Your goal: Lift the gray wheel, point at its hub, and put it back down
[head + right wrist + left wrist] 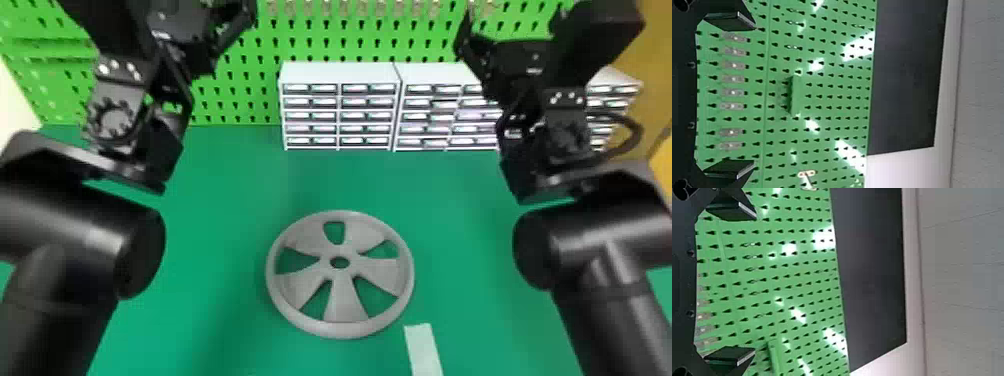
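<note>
Centrally, gray wheel (342, 300) flat on green tabletop (215, 210)

Wheel (345, 300) is laid flat on table (225, 225), around the middle. Strip (423, 350) is placed on table near wheel, apart from it, before it and to its right. Drawer cabinets (340, 72) are lined up behind wheel, continuing rightward; pegboard (250, 80) is set behind cabinets.
</note>
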Tool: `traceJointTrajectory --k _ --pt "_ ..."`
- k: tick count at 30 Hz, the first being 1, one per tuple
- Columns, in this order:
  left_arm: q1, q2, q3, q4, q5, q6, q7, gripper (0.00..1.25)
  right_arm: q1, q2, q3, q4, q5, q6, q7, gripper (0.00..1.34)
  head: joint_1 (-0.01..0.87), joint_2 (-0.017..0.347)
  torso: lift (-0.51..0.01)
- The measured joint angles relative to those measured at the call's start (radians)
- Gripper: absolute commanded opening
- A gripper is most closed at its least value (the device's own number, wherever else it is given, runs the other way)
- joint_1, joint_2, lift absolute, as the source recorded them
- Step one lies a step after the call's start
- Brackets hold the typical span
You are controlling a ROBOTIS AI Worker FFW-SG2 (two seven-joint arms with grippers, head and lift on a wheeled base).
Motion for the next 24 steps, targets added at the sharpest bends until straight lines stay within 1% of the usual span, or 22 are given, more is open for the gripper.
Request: traceJointTrajectory --k 6,9,12,17,24 --pt "0.043 -0.002 0.005 0.013 -0.001 0.003 -0.008 1.16 0.059 0.014 -0.011 -0.001 0.009 0.003 0.001 1.26 0.692 0.048 -0.088" --pt "0.061 -0.008 0.013 0.033 0.011 0.004 -0.014 1.16 0.082 0.02 -0.015 0.0 0.009 0.004 0.002 1.26 0.692 0.048 -0.088" --pt "0.073 -0.019 0.025 0.056 0.025 0.003 -0.037 1.16 0.097 0.022 -0.016 0.01 -0.001 0.011 0.004 1.26 0.692 0.048 -0.088" --pt "0.091 -0.036 0.055 0.1 0.035 -0.02 -0.078 1.16 0.101 0.025 -0.012 0.051 -0.022 0.018 0.016 1.26 0.692 0.048 -0.088" --pt "0.114 -0.051 0.088 0.165 0.047 -0.044 -0.112 1.16 0.096 0.039 -0.025 0.138 -0.035 0.018 0.06 1.26 0.692 0.048 -0.088"
